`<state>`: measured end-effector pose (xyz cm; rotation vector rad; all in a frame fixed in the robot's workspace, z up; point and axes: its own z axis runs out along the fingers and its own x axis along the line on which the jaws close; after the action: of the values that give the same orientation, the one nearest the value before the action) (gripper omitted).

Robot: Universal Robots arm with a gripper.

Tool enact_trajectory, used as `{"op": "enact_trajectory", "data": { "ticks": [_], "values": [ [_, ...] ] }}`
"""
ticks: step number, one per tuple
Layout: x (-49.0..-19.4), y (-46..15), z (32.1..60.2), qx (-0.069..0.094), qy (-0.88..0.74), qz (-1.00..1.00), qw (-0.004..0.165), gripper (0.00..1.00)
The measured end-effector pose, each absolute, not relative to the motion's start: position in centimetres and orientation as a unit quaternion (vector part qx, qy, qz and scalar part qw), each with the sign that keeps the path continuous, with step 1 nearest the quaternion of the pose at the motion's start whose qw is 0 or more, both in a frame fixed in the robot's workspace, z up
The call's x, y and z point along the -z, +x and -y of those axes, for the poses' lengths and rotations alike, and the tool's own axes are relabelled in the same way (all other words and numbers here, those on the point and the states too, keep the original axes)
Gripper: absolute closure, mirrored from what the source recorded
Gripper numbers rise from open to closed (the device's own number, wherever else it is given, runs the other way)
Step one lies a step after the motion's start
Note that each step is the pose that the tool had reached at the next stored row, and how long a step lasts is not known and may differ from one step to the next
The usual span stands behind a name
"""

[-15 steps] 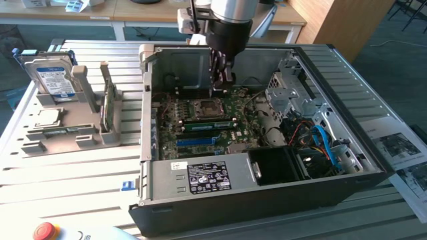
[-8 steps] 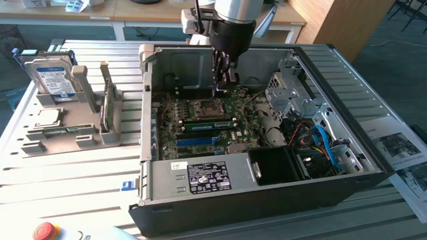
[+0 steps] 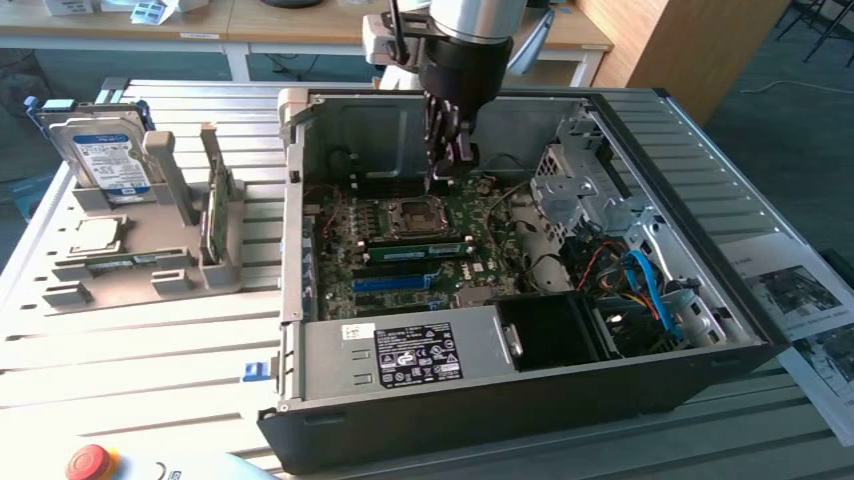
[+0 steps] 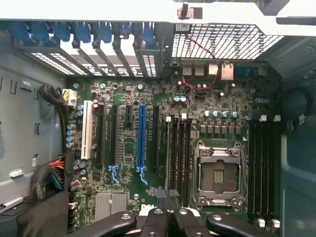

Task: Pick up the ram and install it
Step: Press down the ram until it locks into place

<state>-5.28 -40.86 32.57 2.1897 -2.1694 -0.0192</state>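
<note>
Black metal gripper (image 3: pixel 451 160), jaws together and empty, hangs inside the open black computer case (image 3: pixel 694 330) above the green motherboard (image 4: pixel 128 148), near its empty silver processor socket (image 4: pixel 218 173). The ram (image 3: pixel 216 215), a thin green circuit-board stick, stands on edge in the grey parts rack (image 3: pixel 147 270), well apart toward the exterior view's left; its long axis runs left to right.
</note>
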Motion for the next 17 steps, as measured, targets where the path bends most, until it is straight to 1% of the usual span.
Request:
{"op": "enact_trajectory", "data": {
  "ticks": [12,17],
  "values": [
    [-34.4,-5.3,40.9,0.006,0.710,0.703,0.030,0.89],
    [-34.5,-5.3,40.9,0.006,0.710,0.703,0.030,0.89]
  ]
}}
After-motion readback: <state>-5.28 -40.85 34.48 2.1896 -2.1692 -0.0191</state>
